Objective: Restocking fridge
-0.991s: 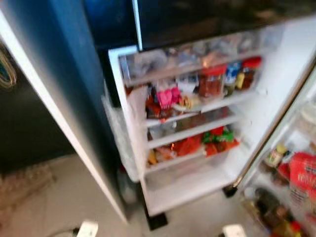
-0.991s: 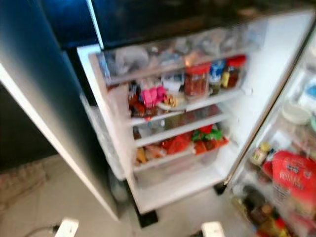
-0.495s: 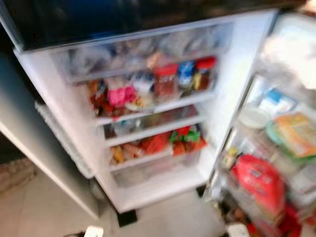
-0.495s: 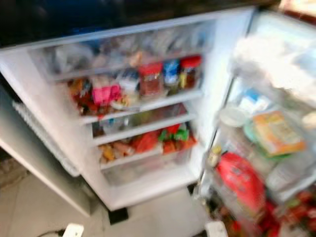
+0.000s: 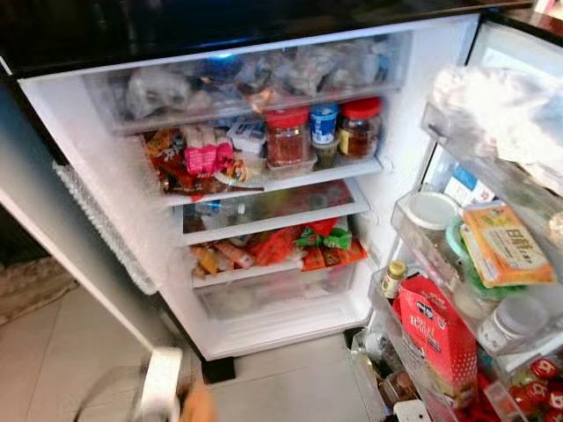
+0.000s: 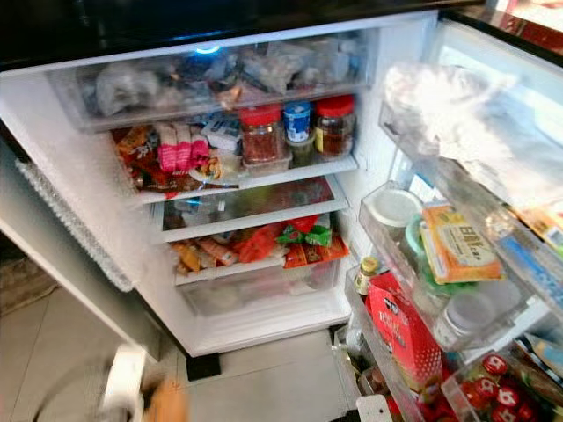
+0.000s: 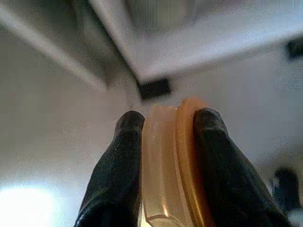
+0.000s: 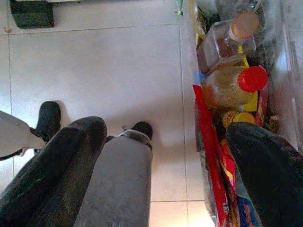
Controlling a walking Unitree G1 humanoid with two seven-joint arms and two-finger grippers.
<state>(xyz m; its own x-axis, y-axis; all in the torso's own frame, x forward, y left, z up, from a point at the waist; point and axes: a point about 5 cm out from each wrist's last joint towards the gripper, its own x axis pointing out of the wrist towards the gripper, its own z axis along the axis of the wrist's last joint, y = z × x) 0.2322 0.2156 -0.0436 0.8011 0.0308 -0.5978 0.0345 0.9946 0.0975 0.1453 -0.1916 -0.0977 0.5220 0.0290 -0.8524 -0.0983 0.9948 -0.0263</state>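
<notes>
A pale orange plastic item with a darker amber rim is clamped between the two black fingers of the left gripper, which are closed tightly against both of its sides. This gripper is held low, above the light tiled floor, in front of the open white fridge. In the eye views it is seen blurred at the bottom edge. The right gripper is held low beside the fridge door shelves, with its fingers wide apart and nothing between them. A red-capped bottle is seen just beside it.
</notes>
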